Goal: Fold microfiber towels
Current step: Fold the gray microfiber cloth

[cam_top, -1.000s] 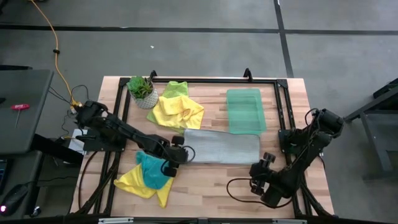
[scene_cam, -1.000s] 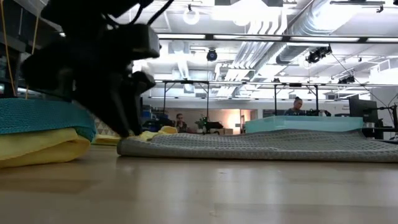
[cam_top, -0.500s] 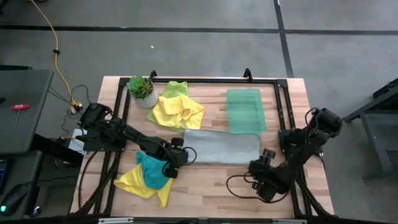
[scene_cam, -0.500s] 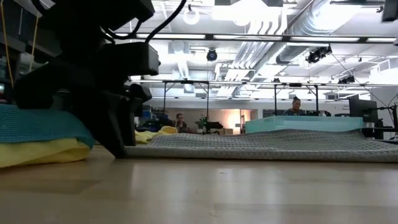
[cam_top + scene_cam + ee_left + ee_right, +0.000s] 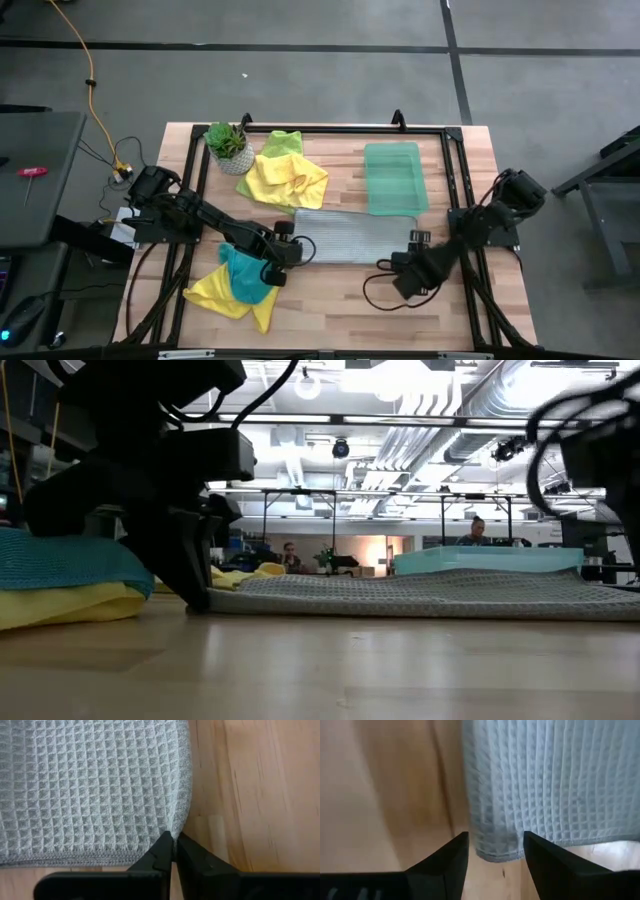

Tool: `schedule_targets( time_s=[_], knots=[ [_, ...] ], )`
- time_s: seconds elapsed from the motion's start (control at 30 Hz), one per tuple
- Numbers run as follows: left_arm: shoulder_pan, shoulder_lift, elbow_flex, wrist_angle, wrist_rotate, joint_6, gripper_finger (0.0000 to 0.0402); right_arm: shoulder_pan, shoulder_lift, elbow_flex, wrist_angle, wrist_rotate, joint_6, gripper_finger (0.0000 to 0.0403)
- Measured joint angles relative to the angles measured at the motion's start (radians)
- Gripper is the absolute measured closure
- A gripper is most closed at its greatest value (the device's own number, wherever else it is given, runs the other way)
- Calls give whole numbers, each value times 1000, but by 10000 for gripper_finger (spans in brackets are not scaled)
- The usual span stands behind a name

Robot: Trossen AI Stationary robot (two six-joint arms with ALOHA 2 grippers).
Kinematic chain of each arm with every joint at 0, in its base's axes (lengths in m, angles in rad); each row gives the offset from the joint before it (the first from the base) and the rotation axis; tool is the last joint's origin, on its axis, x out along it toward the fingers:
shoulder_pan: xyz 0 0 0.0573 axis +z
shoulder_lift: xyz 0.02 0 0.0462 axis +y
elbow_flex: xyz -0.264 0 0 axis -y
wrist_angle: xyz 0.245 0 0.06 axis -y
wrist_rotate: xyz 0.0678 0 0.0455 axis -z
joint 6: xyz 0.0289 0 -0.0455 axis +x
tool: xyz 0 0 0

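The grey waffle-weave towel (image 5: 355, 236) lies flat at the middle of the wooden table (image 5: 330, 300), folded into a long rectangle running left to right.

Left gripper (image 5: 174, 845): down at the towel's near-left corner, fingers pressed together and pinching the hem right at that corner. The wrist view shows the 2 dark fingertips (image 5: 162, 851) meeting on the cloth edge, bare wood beside them. In the low view this gripper (image 5: 195, 595) stands on the tabletop at the towel's left end.

Right gripper (image 5: 413, 240): at the towel's near-right corner, fingers spread. Its wrist view shows the 2 fingers (image 5: 451, 851) apart with the towel's corner lying between them, not yet clamped.

Other towels: a teal towel (image 5: 243, 274) sits crumpled on a yellow towel (image 5: 212, 293) near the table's near-left corner, just beside the left arm. A second yellow towel (image 5: 283, 178) lies crumpled left of centre on the far side, with a lime green towel (image 5: 283, 143) touching its far edge.

The translucent green tray (image 5: 394, 178) rests far of the grey towel's right half. A small potted plant (image 5: 227, 145) stands at the far left.
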Motion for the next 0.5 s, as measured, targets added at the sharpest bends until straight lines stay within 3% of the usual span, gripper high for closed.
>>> schedule_targets(
  time_s=[0.23, 0.5],
  knots=[
    [0, -1, 0, 0, 0, -7, 397, -5, -6, -91, 168, -36, -18, 261],
    [-9, -1, 0, -2, 2, -59, 400, 12, -1, -75, 158, -52, 26, 308]
  ],
)
